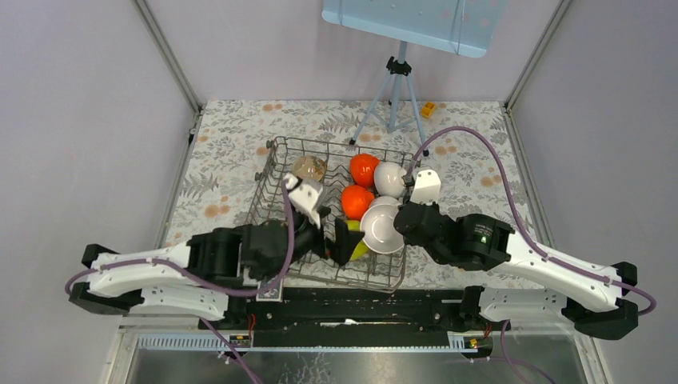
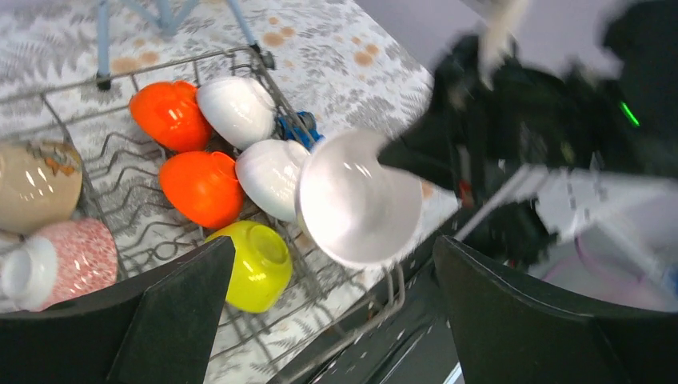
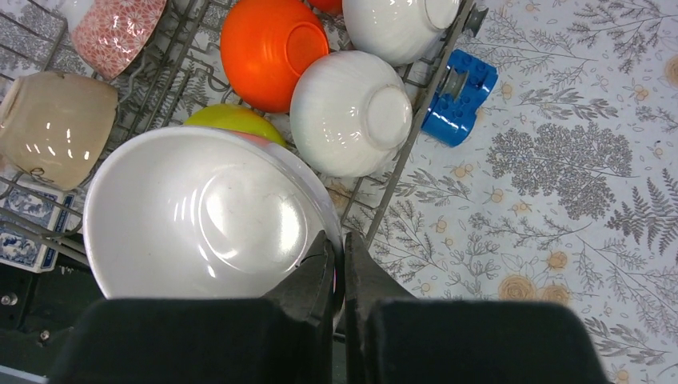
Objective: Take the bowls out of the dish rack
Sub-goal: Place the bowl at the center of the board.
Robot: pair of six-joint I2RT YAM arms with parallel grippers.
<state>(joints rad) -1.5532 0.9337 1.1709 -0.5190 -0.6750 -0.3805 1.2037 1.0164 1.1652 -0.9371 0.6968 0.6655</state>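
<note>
Reaching in low from either side, both arms meet over the near edge of the rack [image 1: 320,142]. The right gripper [image 3: 336,250] is clenched on the rim of a white bowl [image 3: 200,216], tilted above the rack's near right corner. The left gripper [image 2: 333,244] hovers just beside, fingers spread wide, the bowl ahead of them and apart. Other bowls [image 3: 352,112] lie in the rack.

the right gripper [image 3: 337,256] pinches the rim of a smooth white bowl [image 3: 200,216] over the dish rack [image 3: 397,172], which holds an orange bowl [image 3: 268,52], a lime-yellow bowl [image 3: 232,120] and a ribbed white bowl [image 3: 352,112], with a blue block [image 3: 457,100] just outside it.
</note>
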